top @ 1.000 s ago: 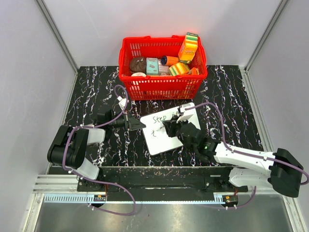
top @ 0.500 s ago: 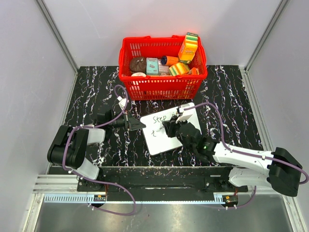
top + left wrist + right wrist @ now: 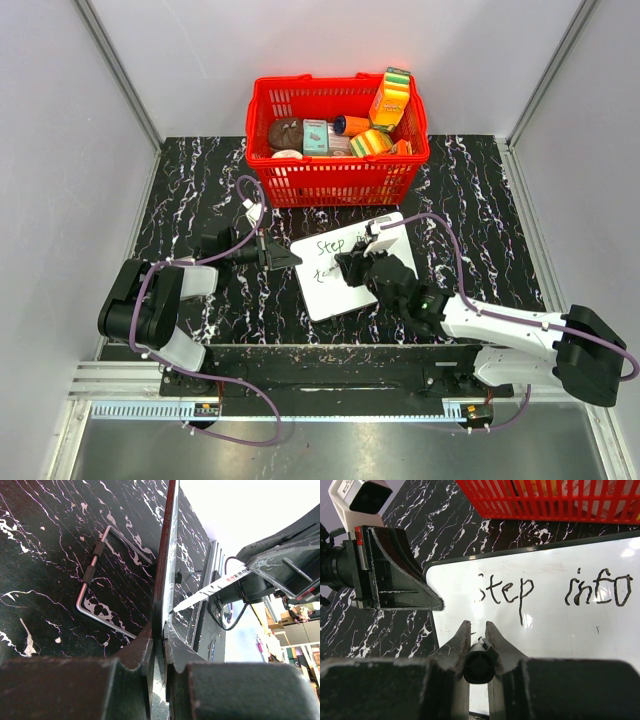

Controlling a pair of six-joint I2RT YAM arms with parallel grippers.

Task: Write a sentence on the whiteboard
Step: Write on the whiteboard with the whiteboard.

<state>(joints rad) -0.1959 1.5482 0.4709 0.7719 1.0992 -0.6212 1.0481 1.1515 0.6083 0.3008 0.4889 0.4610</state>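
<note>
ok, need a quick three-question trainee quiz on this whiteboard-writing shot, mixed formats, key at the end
1. True or false: the left gripper is shut on the edge of the flat white rectangular whiteboard.
2. What sits between the fingers of the right gripper? A) a yellow sponge B) a white-barrelled marker pen C) nothing
3. In the right wrist view, what do the black handwritten words on the top line read?

Key: 1 true; 2 B; 3 "step info".
</note>
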